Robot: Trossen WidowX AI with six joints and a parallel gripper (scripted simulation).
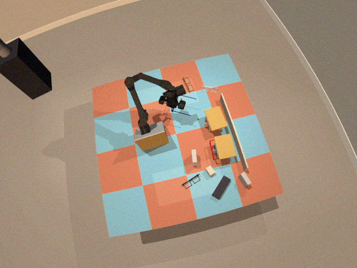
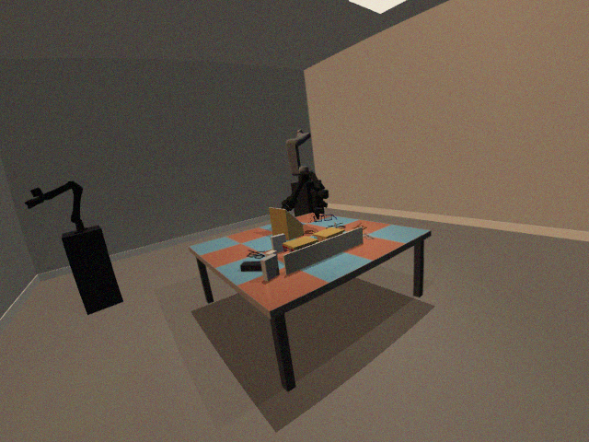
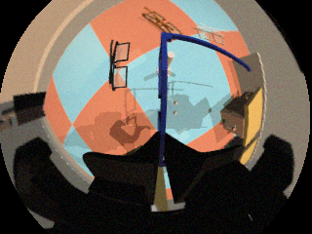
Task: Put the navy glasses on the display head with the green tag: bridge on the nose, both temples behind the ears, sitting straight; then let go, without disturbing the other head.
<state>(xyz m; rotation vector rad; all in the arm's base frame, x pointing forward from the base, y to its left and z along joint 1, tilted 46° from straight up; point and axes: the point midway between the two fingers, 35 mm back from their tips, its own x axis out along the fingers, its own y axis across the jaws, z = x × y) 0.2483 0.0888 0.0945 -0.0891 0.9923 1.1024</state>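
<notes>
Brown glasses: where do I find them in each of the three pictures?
Top: the brown glasses lie above the picture's middle, slightly right.
Exterior: small, right of the middle, behind the long board's right end.
Wrist: near the top edge, around the middle.
Shared landmark: the long upright board.

Big yellow-topped heads (image 1: pixel 216 118) (image 1: pixel 225 146) stand in the way, with a long low wall (image 1: pixel 234 131) (image 2: pixel 324 250) just behind them. There's a gap between the heads.
</notes>
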